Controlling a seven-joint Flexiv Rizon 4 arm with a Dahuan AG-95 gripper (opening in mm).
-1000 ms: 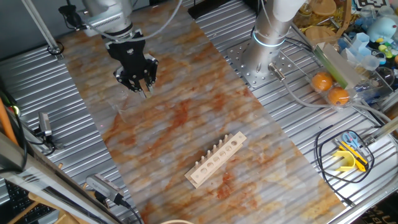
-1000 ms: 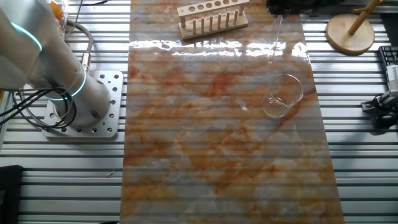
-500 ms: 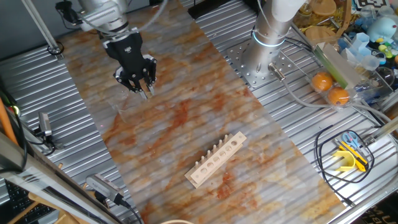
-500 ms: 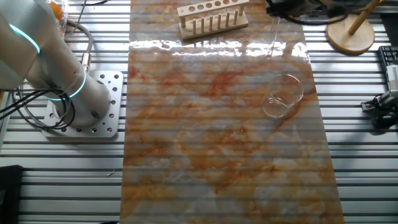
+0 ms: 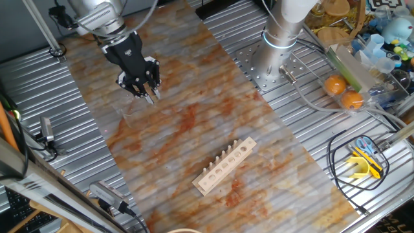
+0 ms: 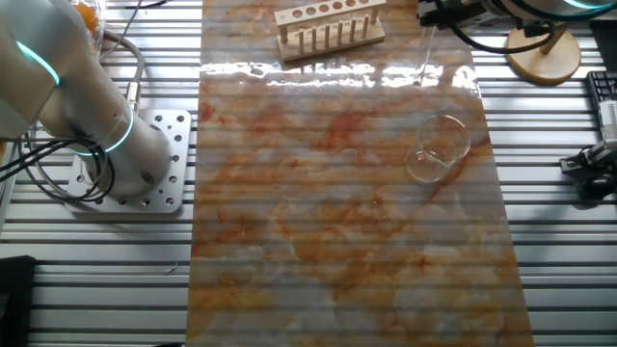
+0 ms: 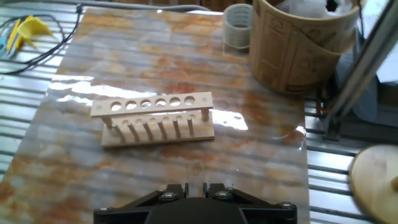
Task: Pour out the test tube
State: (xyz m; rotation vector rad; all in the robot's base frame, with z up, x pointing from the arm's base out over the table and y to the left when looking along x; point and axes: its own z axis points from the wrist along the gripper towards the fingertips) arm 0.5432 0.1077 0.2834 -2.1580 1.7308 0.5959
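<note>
- Test tube [image 6: 425, 56] shows to us as a thin clear line hanging from the gripper [image 5: 149, 96] at the far edge of the marbled mat [image 6: 337, 241], tilted slightly off upright, its lower end above the mat.
- In one fixed view we barely make the tube out as a short pale sliver at the fingertips; in the hand view we see only a faint streak rising from between the fingers.
- We see the fingers [image 7: 175, 189] drawn close together, with only a narrow slot between them, pinched on the tube.
- Nearest to the tube we find the clear glass beaker [image 6: 439, 147], standing on the mat on the near side of the tube in the other fixed view and apart from it.
- We see the pale wooden rack [image 7: 155, 118] further along the mat, its row of holes unfilled, well apart from the gripper; nothing stands between tube and beaker.
- At the mat's far right corner in the hand view we note a tan cylindrical container [image 7: 301, 40] printed with dark outline patterns too blurred to read, and beside it a roll of clear tape.
- We see the arm's base [image 5: 275, 61] bolted to the slatted table [image 5: 304, 136], and, at the table's edge, two oranges [image 5: 344, 92] and a yellow-handled tool [image 5: 365, 162] among black cables.
- We can read no label or brand anywhere.
</note>
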